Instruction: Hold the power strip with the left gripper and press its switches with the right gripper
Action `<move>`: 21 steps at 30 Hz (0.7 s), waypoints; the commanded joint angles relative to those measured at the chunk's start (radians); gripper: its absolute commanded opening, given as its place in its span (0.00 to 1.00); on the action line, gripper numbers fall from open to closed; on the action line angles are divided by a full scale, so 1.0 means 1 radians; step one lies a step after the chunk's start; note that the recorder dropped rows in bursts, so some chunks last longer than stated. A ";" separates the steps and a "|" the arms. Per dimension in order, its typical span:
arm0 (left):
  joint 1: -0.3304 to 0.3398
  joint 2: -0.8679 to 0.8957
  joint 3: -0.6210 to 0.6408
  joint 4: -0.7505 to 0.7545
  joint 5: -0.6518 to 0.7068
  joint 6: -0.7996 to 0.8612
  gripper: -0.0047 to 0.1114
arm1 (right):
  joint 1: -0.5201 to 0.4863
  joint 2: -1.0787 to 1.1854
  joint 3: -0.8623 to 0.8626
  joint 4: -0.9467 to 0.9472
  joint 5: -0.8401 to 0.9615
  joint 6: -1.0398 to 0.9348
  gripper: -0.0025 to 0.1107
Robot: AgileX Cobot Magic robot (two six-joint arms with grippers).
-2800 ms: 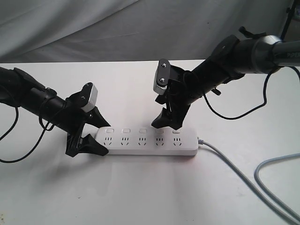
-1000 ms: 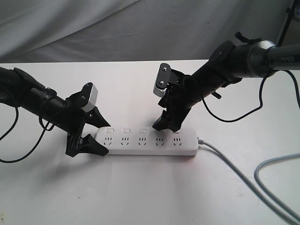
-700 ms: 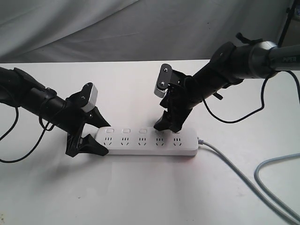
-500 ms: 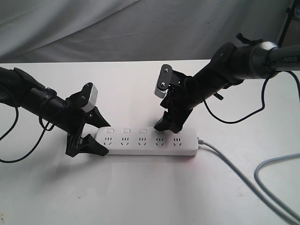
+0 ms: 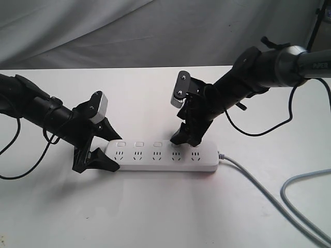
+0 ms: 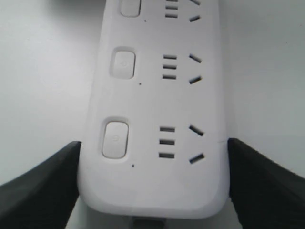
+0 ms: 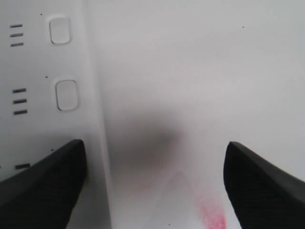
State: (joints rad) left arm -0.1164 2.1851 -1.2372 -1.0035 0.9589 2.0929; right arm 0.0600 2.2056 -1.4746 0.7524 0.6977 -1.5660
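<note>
Lowered a touch since the earliest picture: right gripper (image 5: pixel 186 138) on its thick arm; otherwise no change.

Broad matt white table (image 5: pixel 155 217), with a faint red smudge (image 7: pixel 212 217) just beyond the strip's far edge.

Lying across the middle, left to right: power strip (image 5: pixel 165 161), a long flat bar of smooth white plastic with rounded ends, grey cable (image 5: pixel 258 191) trailing off right and near.

Clamped on its left end, fingers spread wide and set against both long edges: left gripper (image 5: pixel 109 150). Holding looks done.

Hanging over the right part, jaws part open and gripping nothing, one finger above the strip and the other above bare table: right gripper. Cannot tell whether touching any button.

Small square, round-cornered switches (image 5: pixel 155 144) flush along the far edge. No telling which are pressed, so pressing probably mostly left.
</note>
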 commanded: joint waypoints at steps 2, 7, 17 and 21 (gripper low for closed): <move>-0.004 0.001 0.003 -0.002 -0.018 0.002 0.38 | 0.000 0.025 0.024 -0.048 -0.020 -0.027 0.67; -0.004 0.001 0.003 -0.002 -0.018 0.002 0.38 | 0.000 -0.018 0.024 -0.029 -0.014 -0.033 0.67; -0.004 0.001 0.003 -0.002 -0.018 0.002 0.38 | 0.000 -0.119 0.024 0.047 0.004 -0.056 0.67; -0.004 0.001 0.003 -0.002 -0.018 0.002 0.38 | 0.000 -0.139 0.024 0.062 0.020 -0.067 0.67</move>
State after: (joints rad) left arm -0.1164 2.1851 -1.2372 -1.0035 0.9589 2.0929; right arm 0.0600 2.0857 -1.4549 0.7964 0.6982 -1.6204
